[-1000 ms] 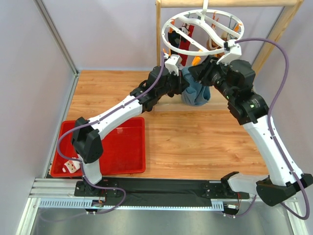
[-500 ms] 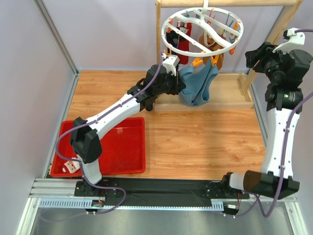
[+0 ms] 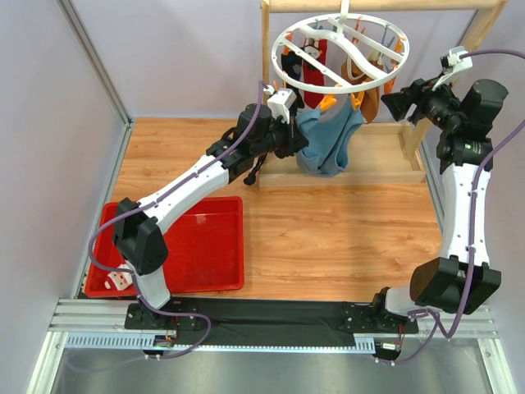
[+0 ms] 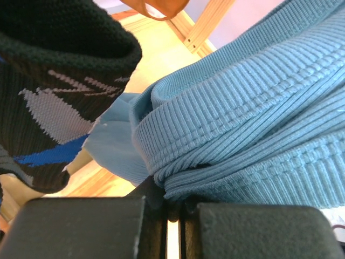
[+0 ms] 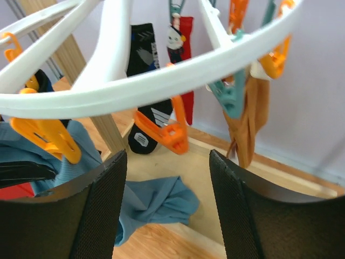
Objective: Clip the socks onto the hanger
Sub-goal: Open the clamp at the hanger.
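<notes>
Socks (image 5: 144, 51) hang from the hanger (image 3: 276, 57) at the upper centre of the top view. Your left gripper (image 3: 297, 145) is clamped on the blue sock (image 3: 330, 144) below its front rim. Your right gripper (image 3: 392, 103), at upper right, has its jaws spread and grips nothing.

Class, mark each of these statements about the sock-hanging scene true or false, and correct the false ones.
1. The left gripper is shut on the blue sock. True.
2. The right gripper is holding the brown sock. False: its jaws are open and empty, clear of the sock.
3. The brown sock hangs from the rim of the hanger. True.
4. The red tray sits at the right side of the table. False: it sits at the near left corner, beside the left arm's base.
</notes>
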### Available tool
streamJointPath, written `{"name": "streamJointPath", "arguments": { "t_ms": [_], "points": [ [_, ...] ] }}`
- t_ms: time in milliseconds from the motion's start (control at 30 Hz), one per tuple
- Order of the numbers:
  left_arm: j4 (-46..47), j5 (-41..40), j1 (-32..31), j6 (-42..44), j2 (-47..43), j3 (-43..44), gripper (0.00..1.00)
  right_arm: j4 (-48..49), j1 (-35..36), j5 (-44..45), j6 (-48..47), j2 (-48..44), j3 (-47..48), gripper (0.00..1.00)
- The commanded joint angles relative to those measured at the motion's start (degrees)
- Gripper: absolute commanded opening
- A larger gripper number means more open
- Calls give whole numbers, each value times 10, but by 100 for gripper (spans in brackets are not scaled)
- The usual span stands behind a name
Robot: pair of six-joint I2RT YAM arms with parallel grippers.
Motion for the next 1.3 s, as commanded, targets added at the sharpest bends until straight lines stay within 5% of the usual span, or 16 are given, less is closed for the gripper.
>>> {"name": "streamJointPath", "arguments": {
  "t_ms": [0,567,800,933,1067,1133,1200,1267],
  "points": [
    [12,19,3,-9,-31,29,0,39,11,-39,-32,8,27,63],
    [11,29,10,-15,-38,29,0,64,32,-60,-22,63,98,50],
    [10,35,15,-20,-40,27,0,81,40,-71,2,66,89,29],
    [-2,35,21,-21,-45,25,0,106,47,-60,37,57,74,4],
    [-25,41,37,-32,-55,29,32,51,49,-11,91,51,100,0],
    [-50,44,49,-33,-65,31,63,-16,55,31,107,44,115,0],
    [-74,43,56,-25,-82,38,76,-54,62,68,109,33,124,0],
    [-112,43,59,-8,-101,38,79,-101,77,99,95,13,124,0]
  ]
}}
